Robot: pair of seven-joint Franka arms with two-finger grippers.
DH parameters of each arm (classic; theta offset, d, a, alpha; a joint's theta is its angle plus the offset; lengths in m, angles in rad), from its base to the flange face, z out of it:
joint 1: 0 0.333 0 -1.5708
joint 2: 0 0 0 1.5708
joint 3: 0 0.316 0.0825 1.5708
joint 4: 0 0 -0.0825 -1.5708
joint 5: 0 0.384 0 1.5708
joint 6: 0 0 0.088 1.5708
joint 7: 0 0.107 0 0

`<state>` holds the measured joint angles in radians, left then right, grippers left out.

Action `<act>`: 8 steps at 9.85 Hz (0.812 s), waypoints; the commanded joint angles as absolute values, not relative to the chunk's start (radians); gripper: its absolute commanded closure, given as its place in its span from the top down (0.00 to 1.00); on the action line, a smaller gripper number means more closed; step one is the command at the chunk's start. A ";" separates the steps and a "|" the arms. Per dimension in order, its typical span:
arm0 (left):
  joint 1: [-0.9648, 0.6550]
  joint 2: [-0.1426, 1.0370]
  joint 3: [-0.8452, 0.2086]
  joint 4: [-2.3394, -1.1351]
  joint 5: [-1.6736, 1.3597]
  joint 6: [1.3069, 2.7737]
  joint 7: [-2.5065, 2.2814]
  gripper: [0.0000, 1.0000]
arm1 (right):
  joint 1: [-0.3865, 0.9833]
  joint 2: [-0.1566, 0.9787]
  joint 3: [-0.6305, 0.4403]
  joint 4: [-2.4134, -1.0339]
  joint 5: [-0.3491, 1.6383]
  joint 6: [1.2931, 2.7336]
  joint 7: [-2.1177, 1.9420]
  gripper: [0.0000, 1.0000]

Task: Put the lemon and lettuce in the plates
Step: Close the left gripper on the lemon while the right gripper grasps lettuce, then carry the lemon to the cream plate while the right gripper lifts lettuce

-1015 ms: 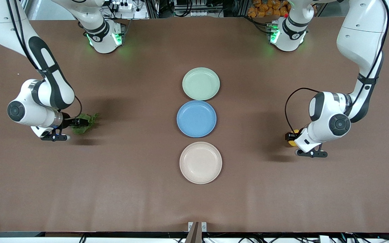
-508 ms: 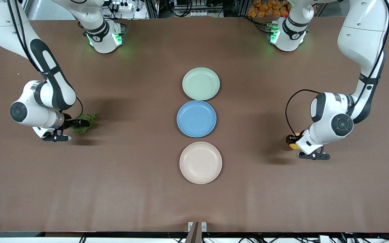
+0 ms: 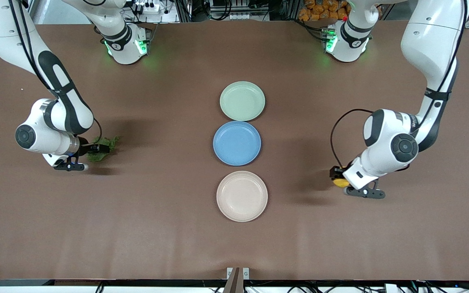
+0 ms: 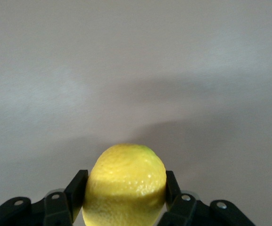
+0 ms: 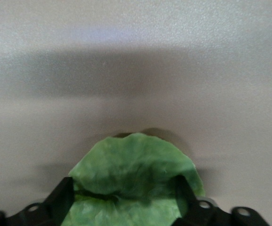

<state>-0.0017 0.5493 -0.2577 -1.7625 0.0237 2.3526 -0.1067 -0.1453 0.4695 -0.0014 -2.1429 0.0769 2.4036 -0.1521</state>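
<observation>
**Only the left arm held its load, plates bare**

From where I stood, the left gripper (image 3: 339, 178) hung over bare table toward the left arm's end, its jaws clenched on the lemon (image 3: 341, 182). The left wrist view showed the yellow fruit (image 4: 125, 183) pinched between the two black fingers (image 4: 76, 190), one on each side, with its dimpled skin lit from above and only brown table under it. A shadow lay on the table between that gripper and the beige plate (image 3: 242, 196).

The right gripper (image 3: 96, 148) was low over the table toward the right arm's end, jaws just starting to close around the lettuce (image 3: 103, 145). In the right wrist view the leaf (image 5: 135, 186) sat between the fingers (image 5: 60, 200), its rounded, ragged edge sticking out past the tips. I could not tell whether the leaf's free edge touched the table or hung just clear of it.

Three plates stood in a row down the middle of the table, well apart from both grippers. The mint plate (image 3: 242, 101) was farthest from the front camera, the blue plate (image 3: 237, 143) just beside it in the middle, and the beige plate nearest. Nothing lay in any of them.
</observation>
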 commanded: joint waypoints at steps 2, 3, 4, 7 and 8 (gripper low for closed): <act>-0.026 0.545 -0.296 -1.712 -0.093 2.330 -0.178 0.00 | -0.172 0.471 0.014 -2.143 0.097 2.408 -0.216 0.24; -0.041 0.549 -0.296 -1.700 -0.125 2.330 -0.205 0.00 | -0.181 0.471 0.014 -2.143 0.097 2.408 -0.224 0.16; -0.066 0.563 -0.296 -1.677 -0.164 2.330 -0.227 0.00 | -0.179 0.471 0.014 -2.143 0.097 2.407 -0.224 0.10; -0.129 0.630 -0.296 -1.583 -0.233 2.341 -0.268 0.00 | -0.178 0.463 0.015 -2.135 0.097 2.395 -0.268 0.00; -0.152 0.653 -0.296 -1.538 -0.244 2.355 -0.297 0.00 | -0.176 0.460 0.015 -2.117 0.097 2.355 -0.264 0.00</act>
<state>-0.1156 0.6014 -0.2991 -1.6345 -0.2113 2.3555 -0.2571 -0.1575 0.4574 0.0008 -2.1348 0.0829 2.3893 -0.2382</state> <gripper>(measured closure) 0.300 0.965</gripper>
